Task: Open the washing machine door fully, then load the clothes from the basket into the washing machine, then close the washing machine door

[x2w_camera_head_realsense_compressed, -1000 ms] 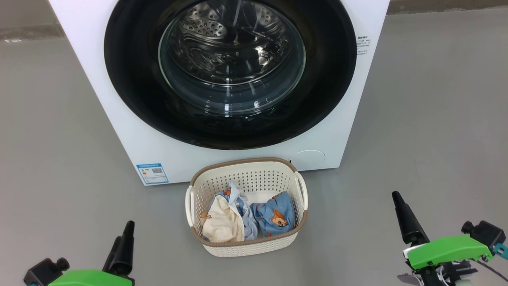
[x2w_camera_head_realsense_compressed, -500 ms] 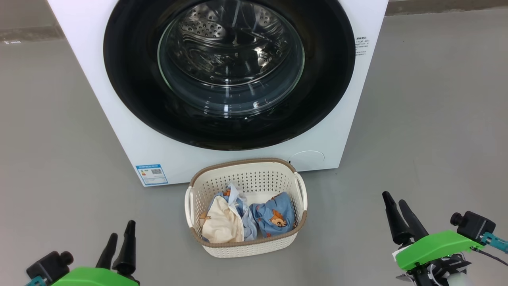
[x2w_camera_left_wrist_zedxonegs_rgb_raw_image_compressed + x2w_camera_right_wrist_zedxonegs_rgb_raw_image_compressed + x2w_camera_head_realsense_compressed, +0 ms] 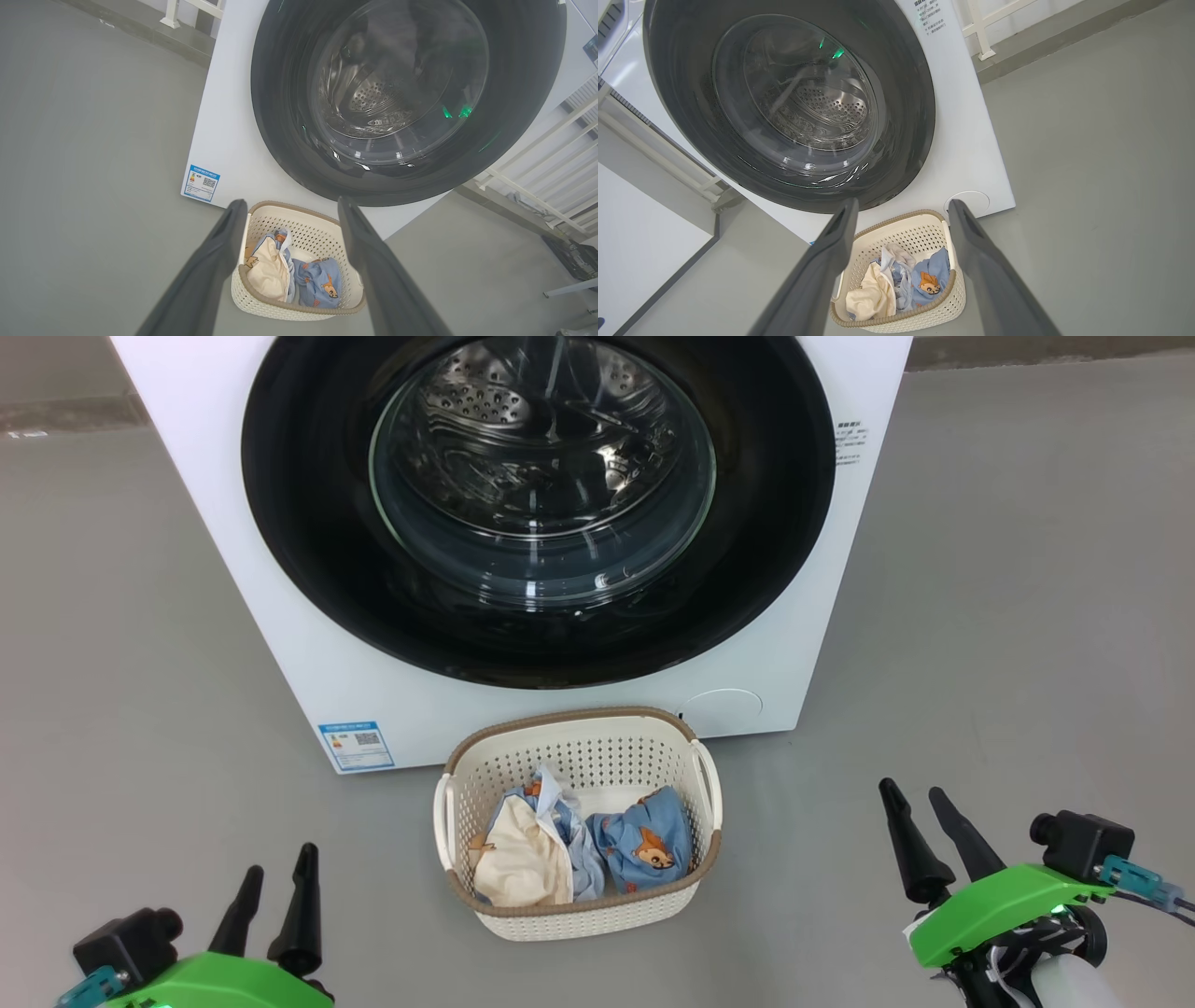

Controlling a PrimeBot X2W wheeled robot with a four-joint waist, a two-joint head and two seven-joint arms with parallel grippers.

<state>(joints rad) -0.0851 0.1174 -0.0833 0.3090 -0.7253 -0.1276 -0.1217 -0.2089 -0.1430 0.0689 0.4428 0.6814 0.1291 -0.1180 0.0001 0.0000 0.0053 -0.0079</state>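
Observation:
The washing machine (image 3: 280,681) stands ahead with its door (image 3: 308,504) shut, black rim around the glass bowl. On the floor just in front sits the basket (image 3: 579,919), holding the clothes (image 3: 644,845), blue printed pieces and a cream one. My left gripper (image 3: 278,861) hangs open at the lower left, apart from the basket. My right gripper (image 3: 910,790) is open at the lower right, also clear of it. In the left wrist view the left gripper (image 3: 292,201) frames the basket (image 3: 261,303), clothes (image 3: 317,280) and door (image 3: 289,116). The right gripper (image 3: 903,201) frames the basket (image 3: 915,322), clothes (image 3: 929,275) and door (image 3: 677,84).
A blue label (image 3: 357,744) and a round hatch (image 3: 724,705) mark the machine's lower front. Grey floor lies on both sides of the basket. White railings (image 3: 537,186) stand beside the machine, and a white panel (image 3: 635,224) on its other side.
My right gripper has drifted left and a little up, turning so both fingers show. The left gripper has turned too, its fingers now seen apart. Basket, clothes and door are unchanged.

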